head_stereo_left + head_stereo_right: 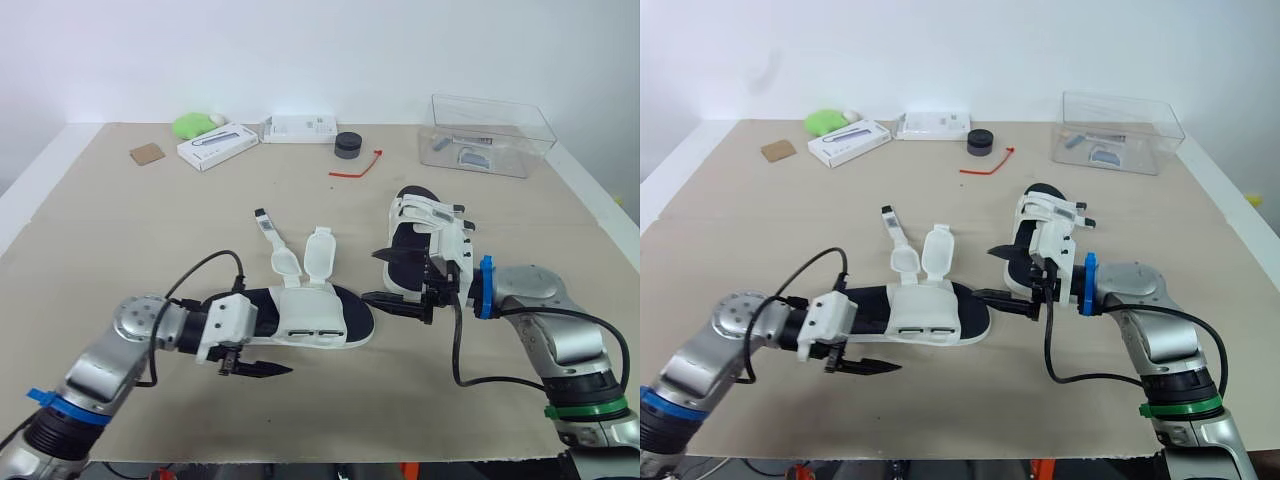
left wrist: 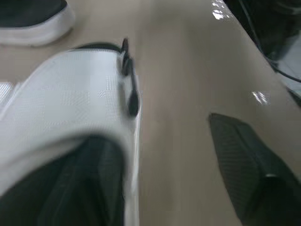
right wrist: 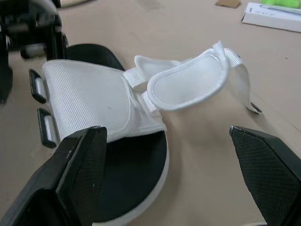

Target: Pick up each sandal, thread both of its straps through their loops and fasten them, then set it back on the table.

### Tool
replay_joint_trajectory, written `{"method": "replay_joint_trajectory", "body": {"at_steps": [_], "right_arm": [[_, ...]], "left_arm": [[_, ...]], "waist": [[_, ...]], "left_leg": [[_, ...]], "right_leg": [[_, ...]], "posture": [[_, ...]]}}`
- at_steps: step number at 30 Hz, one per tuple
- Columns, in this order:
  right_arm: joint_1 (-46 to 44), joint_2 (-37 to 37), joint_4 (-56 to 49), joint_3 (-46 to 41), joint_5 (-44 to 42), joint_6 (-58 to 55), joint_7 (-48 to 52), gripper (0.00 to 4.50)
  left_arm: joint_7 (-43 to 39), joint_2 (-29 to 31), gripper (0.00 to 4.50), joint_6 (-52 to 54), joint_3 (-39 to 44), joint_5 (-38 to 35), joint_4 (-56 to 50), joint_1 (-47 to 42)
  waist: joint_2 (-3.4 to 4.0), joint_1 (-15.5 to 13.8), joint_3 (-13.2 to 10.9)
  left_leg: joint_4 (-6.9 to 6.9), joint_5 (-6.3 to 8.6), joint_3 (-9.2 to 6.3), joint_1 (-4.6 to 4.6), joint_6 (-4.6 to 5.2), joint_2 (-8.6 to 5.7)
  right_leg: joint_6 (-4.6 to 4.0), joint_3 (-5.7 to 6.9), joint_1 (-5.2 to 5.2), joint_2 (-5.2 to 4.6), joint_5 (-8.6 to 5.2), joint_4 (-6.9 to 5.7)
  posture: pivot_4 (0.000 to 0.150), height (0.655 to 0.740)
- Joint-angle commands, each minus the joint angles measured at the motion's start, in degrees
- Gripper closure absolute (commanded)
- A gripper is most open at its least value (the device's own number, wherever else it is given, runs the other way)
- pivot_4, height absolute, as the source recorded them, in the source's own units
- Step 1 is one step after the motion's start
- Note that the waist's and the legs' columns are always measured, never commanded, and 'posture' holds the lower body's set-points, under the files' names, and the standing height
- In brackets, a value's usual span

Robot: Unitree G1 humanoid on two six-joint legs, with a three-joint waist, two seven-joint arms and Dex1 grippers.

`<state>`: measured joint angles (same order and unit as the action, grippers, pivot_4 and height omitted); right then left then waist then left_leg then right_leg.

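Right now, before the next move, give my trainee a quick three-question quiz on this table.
1. True or false: the near sandal has its straps fastened.
2. What stands at the back right? A a mug, B a clear box, C a bowl.
3. Fill in: the left hand and the right hand are both ___.
Key: 1 false; 2 B; 3 open.

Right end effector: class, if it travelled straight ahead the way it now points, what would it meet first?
Most likely the unfastened sandal, whose nearest end lies just ahead of the open right end effector.
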<state>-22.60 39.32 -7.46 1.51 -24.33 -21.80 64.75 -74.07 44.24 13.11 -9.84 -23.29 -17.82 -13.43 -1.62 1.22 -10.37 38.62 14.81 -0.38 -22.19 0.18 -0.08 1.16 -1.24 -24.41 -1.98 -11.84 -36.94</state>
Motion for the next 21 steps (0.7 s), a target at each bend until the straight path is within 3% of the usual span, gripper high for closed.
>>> {"method": "replay_joint_trajectory", "body": {"at_steps": [1, 5, 10, 12, 21], "right_arm": [[-1.08, 0.96, -0.34, 0.12, 0.5, 1.41, 1.03, 0.26], [0.32, 0.67, -1.81, 1.69, 1.66, 2.4, 1.02, 1.47], [3.51, 0.82, -7.11, 5.37, 2.72, -0.99, -0.35, 3.86], [4.0, 0.73, -8.41, 6.17, 2.85, -2.0, -1.09, 4.4], [2.53, -1.12, -8.43, 9.73, 4.81, -5.41, -5.01, 4.4]], "left_arm": [[-1.82, 2.75, 1.6, 2.83, 4.17, -4.23, -1.56, 0.04], [-1.53, 3.98, 1.59, 3.07, 9.02, -6.01, 2.8, -0.69], [0.08, 3.9, 1.59, 4.8, 10.75, -6.63, 3.24, -0.07], [1.0, 3.39, 1.59, 5.57, 10.87, -6.94, 3.49, -0.55], [2.82, 1.14, 1.59, 7.38, 9.37, -6.49, 3.89, -2.77]], "waist": [[0.0, 0.01, 0.0], [0.0, 0.0, 0.0], [0.0, -0.01, 0.0], [0.0, -0.01, 0.0], [-0.01, 0.01, 0.0]], "left_leg": [[0.0, 0.0, 0.01, 0.01, 0.0, 0.0], [0.0, 0.0, 0.0, 0.01, 0.0, 0.03], [-0.02, 0.0, 0.0, -0.01, 0.0, 0.05], [-0.02, 0.01, 0.0, -0.02, 0.0, 0.04], [0.0, -0.01, 0.0, 0.02, -0.01, 0.08]], "right_leg": [[0.0, -0.01, 0.0, 0.0, 0.0, 0.0], [-0.02, 0.01, -0.01, 0.02, -0.01, 0.0], [-0.05, 0.01, -0.02, 0.02, -0.04, 0.0], [-0.04, 0.01, -0.03, 0.01, -0.05, 0.0], [-0.08, 0.01, -0.02, 0.07, -0.01, -0.03]], "posture": [[0.15, 0.74], [0.15, 0.74], [0.15, 0.74], [0.15, 0.74], [0.15, 0.74]]}}
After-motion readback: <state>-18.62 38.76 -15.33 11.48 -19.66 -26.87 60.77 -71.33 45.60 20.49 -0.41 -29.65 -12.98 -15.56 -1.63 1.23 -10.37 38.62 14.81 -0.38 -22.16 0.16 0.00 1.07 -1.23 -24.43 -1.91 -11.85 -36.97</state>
